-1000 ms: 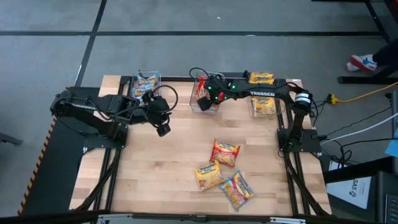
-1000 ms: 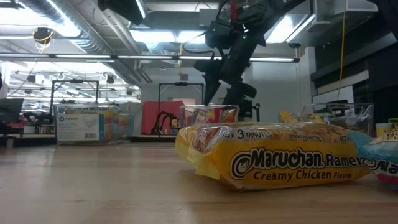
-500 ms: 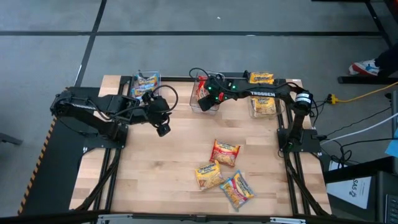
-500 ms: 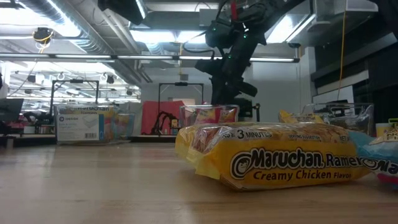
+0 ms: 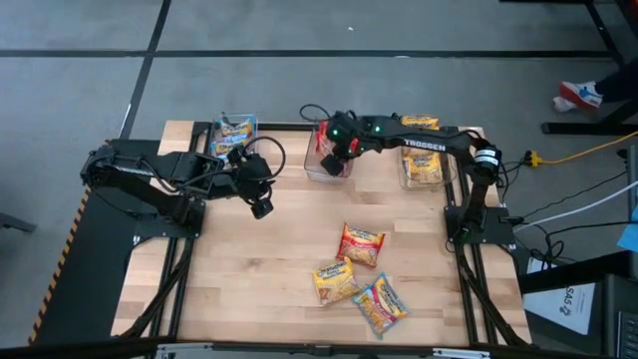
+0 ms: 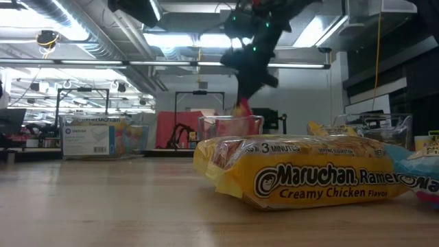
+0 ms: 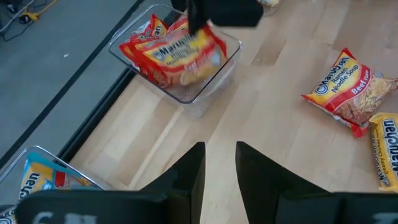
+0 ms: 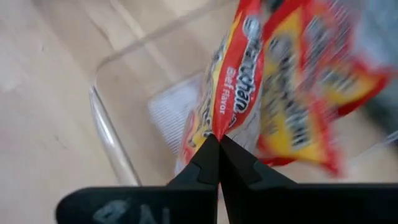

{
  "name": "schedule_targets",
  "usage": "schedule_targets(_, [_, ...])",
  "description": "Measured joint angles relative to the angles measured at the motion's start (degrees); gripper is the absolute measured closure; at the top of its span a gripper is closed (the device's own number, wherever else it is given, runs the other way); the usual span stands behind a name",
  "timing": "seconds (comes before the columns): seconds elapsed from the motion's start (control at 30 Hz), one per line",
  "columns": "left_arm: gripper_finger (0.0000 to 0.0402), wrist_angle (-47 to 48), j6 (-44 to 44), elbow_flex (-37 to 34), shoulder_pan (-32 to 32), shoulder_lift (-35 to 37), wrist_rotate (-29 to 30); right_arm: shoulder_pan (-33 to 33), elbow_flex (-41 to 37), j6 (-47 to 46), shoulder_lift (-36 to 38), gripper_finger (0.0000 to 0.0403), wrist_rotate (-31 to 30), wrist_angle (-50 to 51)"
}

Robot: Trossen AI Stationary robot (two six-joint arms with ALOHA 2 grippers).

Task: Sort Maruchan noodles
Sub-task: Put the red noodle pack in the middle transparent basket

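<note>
I see my right tool (image 8: 219,142) clenched on the edge of a red crinkly plastic beef ramen packet (image 8: 231,81) over the middle clear plastic bin (image 5: 326,166). My left tool (image 7: 219,163) waits released over the wooden desk (image 5: 269,279); three packets (image 5: 357,276) lie mid-desk.

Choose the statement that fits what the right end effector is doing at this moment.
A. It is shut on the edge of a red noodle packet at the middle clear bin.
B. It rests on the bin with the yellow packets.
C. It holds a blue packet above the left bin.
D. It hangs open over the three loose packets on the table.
A: in the right wrist view the right end effector pinches a red noodle packet over the clear bin.
</note>
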State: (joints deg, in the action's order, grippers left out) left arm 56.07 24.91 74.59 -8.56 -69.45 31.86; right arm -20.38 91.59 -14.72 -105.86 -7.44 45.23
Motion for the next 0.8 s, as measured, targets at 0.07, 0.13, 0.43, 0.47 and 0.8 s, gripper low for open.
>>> schedule_targets(0.07, [0.0318,0.00,0.02,0.00,0.00,-0.02,0.00,-0.04,2.77,3.43,0.02,0.0401,-1.35,1.87])
schedule_targets(0.13, [0.0318,0.00,0.07,0.00,-0.16,-0.02,0.00,-0.47,4.96,6.70,0.02,0.0401,-2.06,3.21])
schedule_targets(0.43, [0.0318,0.02,0.39,0.02,-2.10,-0.02,0.00,-5.97,6.27,13.59,-1.20,0.0402,2.34,9.26])
schedule_targets(0.47, [0.0318,0.00,0.39,0.02,-2.34,-0.02,0.00,-6.54,6.23,14.24,-1.68,0.0402,2.33,9.82])
schedule_targets(0.8, [0.0318,0.09,0.42,0.02,-2.84,-0.02,0.00,-8.84,6.21,15.12,-3.06,0.0402,8.03,5.96])
